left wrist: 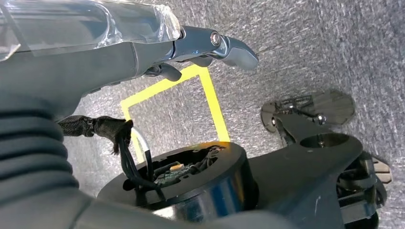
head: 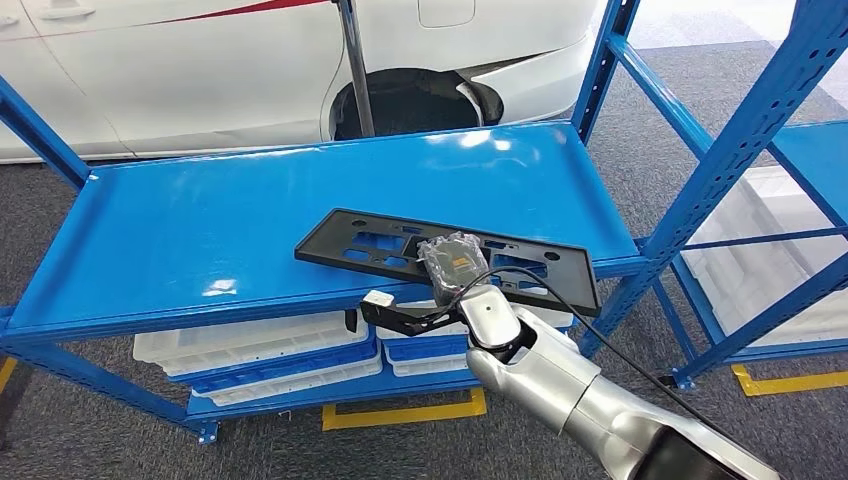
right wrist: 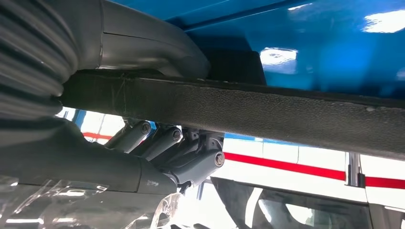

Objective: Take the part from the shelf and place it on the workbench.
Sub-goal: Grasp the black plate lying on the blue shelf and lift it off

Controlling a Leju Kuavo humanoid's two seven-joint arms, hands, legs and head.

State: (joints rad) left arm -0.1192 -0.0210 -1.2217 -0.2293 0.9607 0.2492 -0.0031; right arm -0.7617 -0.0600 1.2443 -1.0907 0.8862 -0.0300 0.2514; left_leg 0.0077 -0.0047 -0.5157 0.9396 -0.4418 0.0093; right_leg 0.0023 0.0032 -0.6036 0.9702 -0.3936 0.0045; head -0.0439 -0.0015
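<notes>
Got my right hand [head: 455, 262] clamped on the near edge of the long flat black plastic part [head: 400, 245], thumb underneath, fingers on top, since it overhangs the glossy blue metal shelf [head: 200, 230]. Left hand [left wrist: 210, 45] hangs loose, holding nothing.

Grey carpet [head: 90, 430], yellow floor tape [head: 400, 412], white car [head: 200, 70]

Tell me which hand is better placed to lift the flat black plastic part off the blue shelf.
The right hand. It already grips the near edge of the flat black plastic part on the blue metal shelf, thumb below and fingers above. The left hand hangs over the grey carpet floor, holding nothing.
</notes>
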